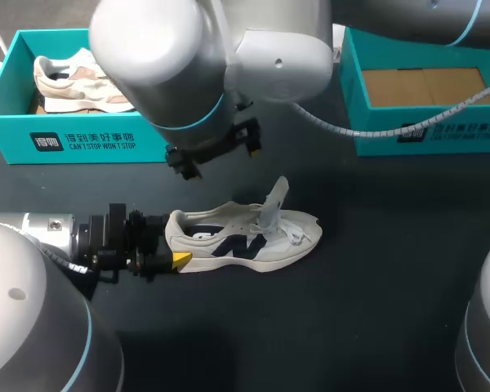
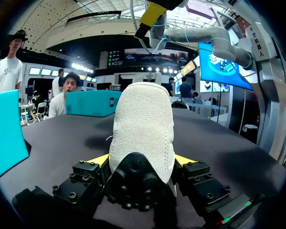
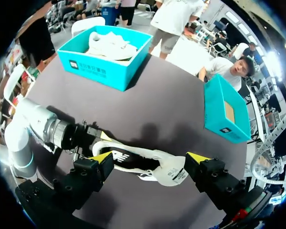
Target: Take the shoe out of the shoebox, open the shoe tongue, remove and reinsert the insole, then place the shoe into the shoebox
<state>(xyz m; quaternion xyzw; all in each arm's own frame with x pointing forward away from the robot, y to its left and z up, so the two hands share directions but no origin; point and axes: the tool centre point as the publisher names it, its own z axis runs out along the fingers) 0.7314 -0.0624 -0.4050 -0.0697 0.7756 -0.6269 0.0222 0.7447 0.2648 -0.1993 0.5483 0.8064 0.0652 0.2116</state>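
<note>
Presently: left jaws closed on the heel of the shoe [image 1: 253,245], gripping it from both sides; in the left wrist view the pale suede heel [image 2: 143,124] fills the gap and a yellow tip [image 2: 99,160] presses in on each flank. Still a wide opening, as wide as the heel. From above, the left arm [image 1: 73,237] lies low along the bench [image 1: 376,286], one yellow tip [image 1: 182,260] showing at the near side of the heel. Shoe sits upright on its sole mid-bench, toe pointing away from the left jaws, white with dark navy side marking. Tongue [image 1: 274,200] pulled up and standing above the laces. Right jaws wide open, holding nothing, touching nothing. They hang over the bench above and behind the heel end, clear of the shoe. In the right wrist view the shoe [image 3: 133,160] lies across below the two spread yellow tips [image 3: 101,157], tongue end [image 3: 171,174] towards the far tip. Around: teal shoebox [image 1: 90,139] at the back left of the bench, a second beige-and-pink shoe [image 1: 73,82] lying in it; another teal shoebox [image 1: 425,135] at the back right, brown card floor showing. Both boxes well apart from the shoe. The right arm's big grey joint [image 1: 155,49] hides part of the left box from the head view.
</note>
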